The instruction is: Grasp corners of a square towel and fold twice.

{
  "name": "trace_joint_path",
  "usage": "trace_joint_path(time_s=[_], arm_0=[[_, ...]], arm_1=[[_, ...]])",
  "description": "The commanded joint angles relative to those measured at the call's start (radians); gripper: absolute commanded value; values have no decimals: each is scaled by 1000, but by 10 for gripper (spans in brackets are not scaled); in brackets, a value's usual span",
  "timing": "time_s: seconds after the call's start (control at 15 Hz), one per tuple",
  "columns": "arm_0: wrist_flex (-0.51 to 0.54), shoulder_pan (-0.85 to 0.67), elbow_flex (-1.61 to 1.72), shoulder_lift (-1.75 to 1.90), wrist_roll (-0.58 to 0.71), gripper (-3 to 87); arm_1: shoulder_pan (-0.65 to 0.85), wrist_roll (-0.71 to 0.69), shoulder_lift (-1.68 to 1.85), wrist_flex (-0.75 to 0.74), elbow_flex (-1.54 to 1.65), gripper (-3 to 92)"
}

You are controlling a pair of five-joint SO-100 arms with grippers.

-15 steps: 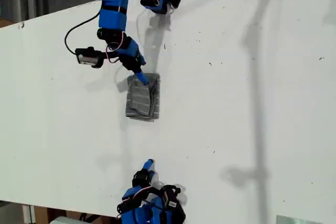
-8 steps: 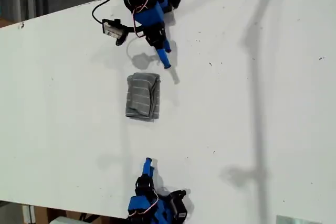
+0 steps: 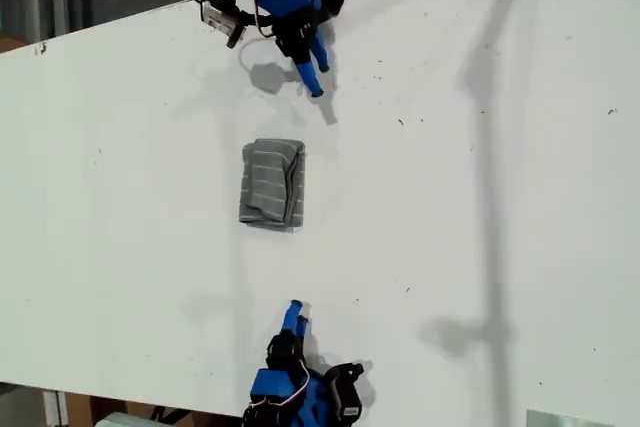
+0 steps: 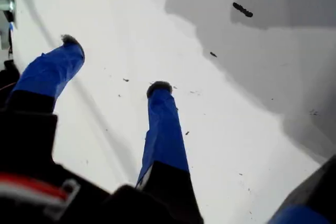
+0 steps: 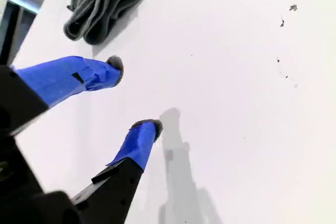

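Gray towel (image 3: 272, 184) lies between both open end effectors.

Draws the gripper at the exterior view's top (image 3: 312, 75) off the towel (image 3: 272, 184): a second ago presses its blue tip onto the cloth's edge nearest that arm, half a second ago hangs just short of it, now sits well apart from it, close to the table's (image 3: 520, 197) far edge in that view. Folds that arm back over its base, carrying its side camera (image 3: 218, 13) up and toward the exterior view's right. Leaves the towel bare. Shifts the gripper at the exterior view's bottom (image 3: 294, 315) slightly toward the exterior view's right, with its arm tucked lower against the near edge.
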Motion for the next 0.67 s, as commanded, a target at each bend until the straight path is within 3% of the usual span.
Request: trace_joint_path(time_s=[0.0,0.07,0.2,0.6], arm_0=[[5,12,6,6,34,190],[2,11,9,6,74,190],[-6,11,14,6,281,189],[-9,11,15,6,290,174]], arm_1=[[43,8,3,8,-37,285],[71,-35,3,12,-37,285],[104,-57,3,15,-37,285],[115,-57,3,15,-37,285]])
